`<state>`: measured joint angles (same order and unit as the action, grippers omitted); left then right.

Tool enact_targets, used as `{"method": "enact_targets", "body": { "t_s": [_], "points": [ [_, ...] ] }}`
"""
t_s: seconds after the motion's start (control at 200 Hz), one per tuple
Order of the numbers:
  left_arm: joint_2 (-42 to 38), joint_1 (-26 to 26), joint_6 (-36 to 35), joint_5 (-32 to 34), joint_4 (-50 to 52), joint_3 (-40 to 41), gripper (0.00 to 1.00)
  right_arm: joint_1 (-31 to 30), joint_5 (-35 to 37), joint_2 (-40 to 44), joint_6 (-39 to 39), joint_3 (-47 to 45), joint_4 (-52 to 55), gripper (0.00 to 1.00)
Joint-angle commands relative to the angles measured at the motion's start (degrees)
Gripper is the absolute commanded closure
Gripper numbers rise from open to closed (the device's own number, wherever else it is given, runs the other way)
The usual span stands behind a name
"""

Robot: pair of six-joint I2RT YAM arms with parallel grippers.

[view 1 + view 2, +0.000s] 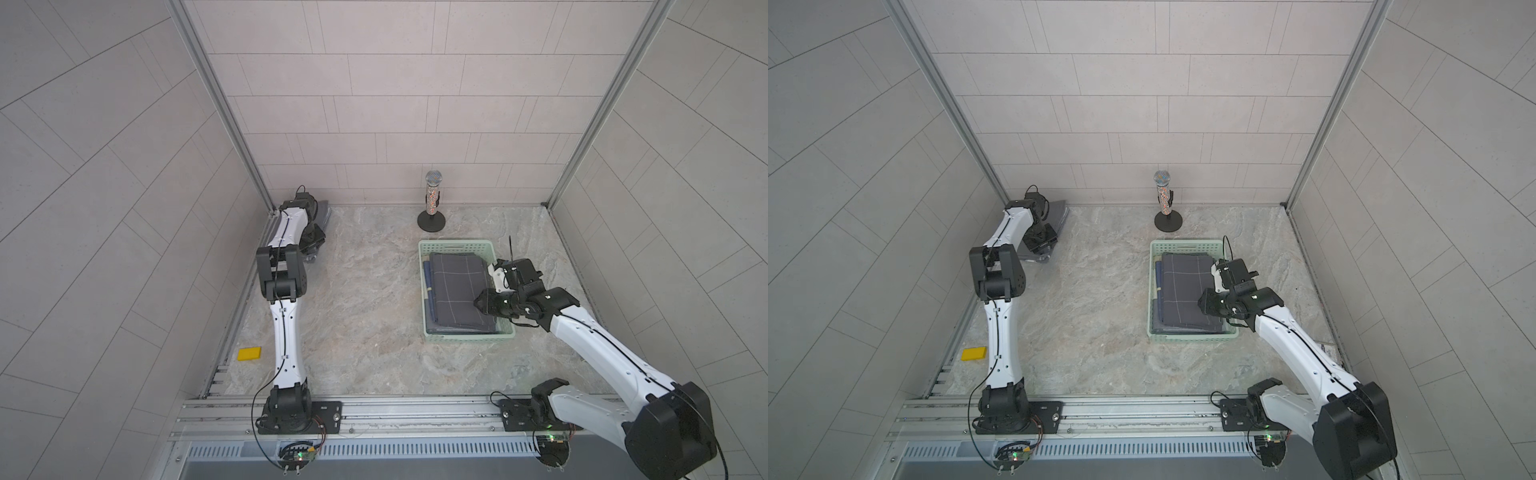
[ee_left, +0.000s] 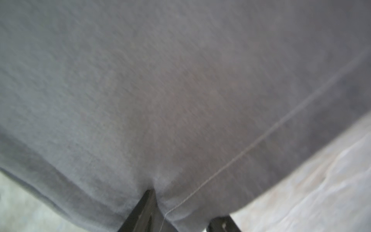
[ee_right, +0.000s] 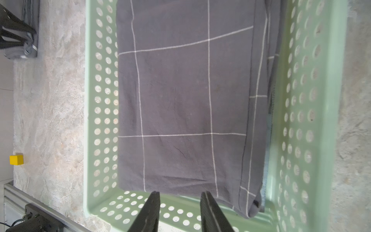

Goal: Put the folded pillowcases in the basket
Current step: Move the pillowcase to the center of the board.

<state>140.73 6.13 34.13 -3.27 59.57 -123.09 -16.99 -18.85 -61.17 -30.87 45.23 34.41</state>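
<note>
The mint-green basket (image 1: 434,246) (image 3: 100,209) stands right of centre in both top views. A folded dark grey pillowcase with white grid lines (image 1: 457,286) (image 3: 180,100) lies flat inside it, on top of other folded cloth. My right gripper (image 1: 478,304) (image 3: 180,194) hovers over the basket's right wall, open, with nothing between its fingers. At the back left corner my left gripper (image 1: 312,245) is down on another folded grey pillowcase (image 1: 325,212) (image 2: 180,90). In the left wrist view a fold of that cloth bulges between the two fingers (image 2: 145,211).
A glittery microphone on a black round stand (image 1: 432,199) stands behind the basket. A yellow block (image 1: 249,354) (image 3: 16,160) lies near the left wall. Tiled walls close in the marble tabletop (image 1: 365,311) on three sides, and a metal rail (image 1: 415,411) runs along the front.
</note>
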Motion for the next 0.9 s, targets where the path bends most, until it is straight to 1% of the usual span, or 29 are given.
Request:
{"method": "enact_targets", "body": {
  "t_s": [0.0, 0.15, 0.165, 0.2, 0.43, 0.48, 0.56, 0.7, 0.771, 0.831, 0.861, 0.896],
  "points": [
    [-3.6, -1.4, 3.8, -7.1, -1.1, 16.7, 0.56, -0.2, 0.6, 2.7, 0.1, 3.2, 2.5, 0.61],
    [-12.6, -6.3, 7.1, -13.5, -9.8, 36.1, 0.58, -0.2, 0.1, 5.1, -0.2, 6.0, 4.6, 0.6],
    [-13.7, -7.0, 8.9, -14.0, -10.9, 38.1, 0.58, -0.2, 0.1, 5.4, -0.3, 6.2, 4.8, 0.6],
    [-16.2, -8.8, 10.3, -15.2, -13.6, 42.2, 0.59, -0.2, -0.1, 6.1, -0.5, 6.7, 5.3, 0.6],
    [-32.4, -21.9, 19.1, -17.3, -25.7, 64.3, 0.59, -0.2, -0.6, 12.4, -1.4, 8.6, 10.2, 0.59],
    [-35.5, -24.3, 21.6, -18.9, -30.5, 70.2, 0.59, -0.2, -1.0, 13.9, -1.8, 8.6, 11.0, 0.59],
    [-41.0, -27.0, 25.0, -18.4, -36.0, 77.6, 0.59, -0.2, -1.3, 15.5, -2.2, 8.4, 11.8, 0.58],
    [-51.9, -29.0, 26.8, -16.4, -35.6, 82.0, 0.58, -0.3, -1.6, 15.9, -1.7, 8.5, 12.9, 0.57],
    [-57.5, -29.3, 27.5, -17.9, -37.1, 82.9, 0.53, -0.4, -2.0, 15.6, -1.6, 8.7, 12.6, 0.57],
    [-61.5, -29.0, 25.4, -17.0, -36.3, 82.6, 0.46, -0.9, -2.9, 14.9, -1.4, 9.0, 11.8, 0.57],
    [-63.0, -28.8, 23.9, -16.0, -35.0, 82.2, 0.44, -1.6, -3.1, 14.3, -1.2, 9.6, 11.9, 0.57],
    [-64.5, -28.3, 21.9, -16.6, -34.7, 81.7, 0.43, -3.0, -2.7, 13.5, -0.8, 10.5, 12.1, 0.57]
  ]
}}
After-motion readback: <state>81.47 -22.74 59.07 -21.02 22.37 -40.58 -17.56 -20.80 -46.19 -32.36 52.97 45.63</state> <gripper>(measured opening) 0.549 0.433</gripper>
